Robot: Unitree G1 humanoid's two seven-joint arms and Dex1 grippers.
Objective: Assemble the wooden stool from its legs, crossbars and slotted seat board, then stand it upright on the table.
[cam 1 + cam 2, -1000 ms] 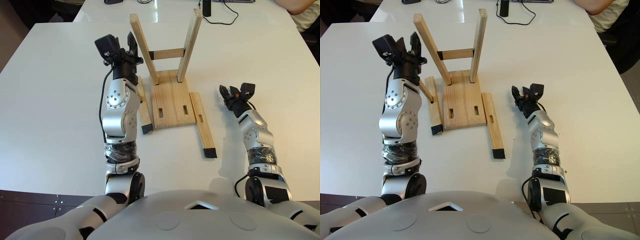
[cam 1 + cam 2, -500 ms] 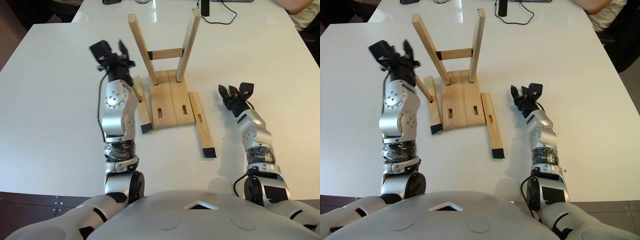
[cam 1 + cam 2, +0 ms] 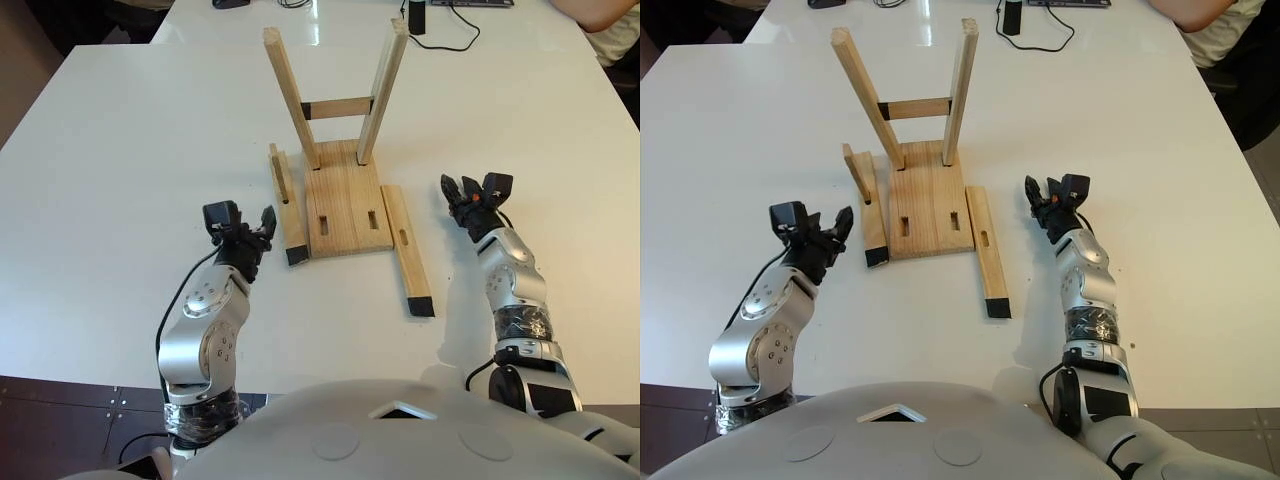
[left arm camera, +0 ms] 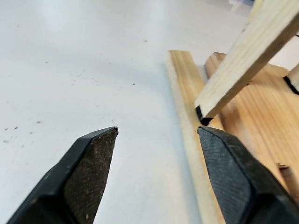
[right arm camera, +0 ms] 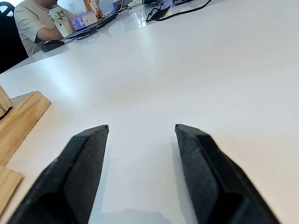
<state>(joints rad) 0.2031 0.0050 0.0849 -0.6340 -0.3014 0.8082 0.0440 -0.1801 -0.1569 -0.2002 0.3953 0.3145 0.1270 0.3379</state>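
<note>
While right gripper (image 3: pixel 470 190) rests jaws-apart low over table (image 3: pixel 120 150), left gripper (image 3: pixel 245 225) sits low beside loose leg (image 3: pixel 288 215), jaws apart, empty; dropped from upright legs (image 3: pixel 285 95)

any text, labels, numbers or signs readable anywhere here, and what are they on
No text can be read anywhere.
seat board, crossbar, loose leg: bare wood, no markings seen.
cup and box in the background: printed patterns, too blurred to read.
</note>
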